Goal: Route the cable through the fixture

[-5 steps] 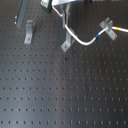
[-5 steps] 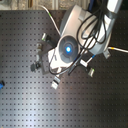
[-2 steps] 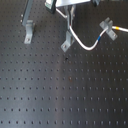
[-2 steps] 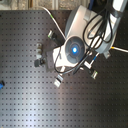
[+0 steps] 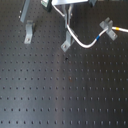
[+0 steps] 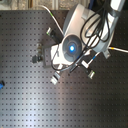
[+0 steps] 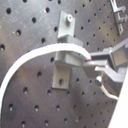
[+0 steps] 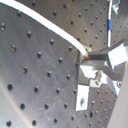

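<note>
White cable (image 7: 30,60) lies across the silvery-grey fixture (image 7: 63,65) in the first wrist view, pinched at that spot by the gripper (image 7: 94,64), fingers closed narrow on it. In the first exterior view the cord runs on past the Y-shaped bracket (image 5: 105,25).

Soft blurry frames, even dim light, wrist views smeared
</note>
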### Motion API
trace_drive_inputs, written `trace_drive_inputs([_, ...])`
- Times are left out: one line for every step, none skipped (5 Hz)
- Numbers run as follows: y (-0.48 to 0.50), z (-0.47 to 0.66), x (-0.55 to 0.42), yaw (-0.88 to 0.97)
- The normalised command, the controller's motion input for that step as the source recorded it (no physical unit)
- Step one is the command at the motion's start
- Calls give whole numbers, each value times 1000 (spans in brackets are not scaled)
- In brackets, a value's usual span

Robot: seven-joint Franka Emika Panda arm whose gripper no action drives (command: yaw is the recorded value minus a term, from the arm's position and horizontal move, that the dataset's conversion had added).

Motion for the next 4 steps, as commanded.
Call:
trace_drive_inputs([0, 137, 1, 0])
trace_drive_inputs([-110, 170, -18, -71])
trace_drive_inputs([-161, 102, -95, -77])
trace_drive_inputs([-102, 148, -230, -149])
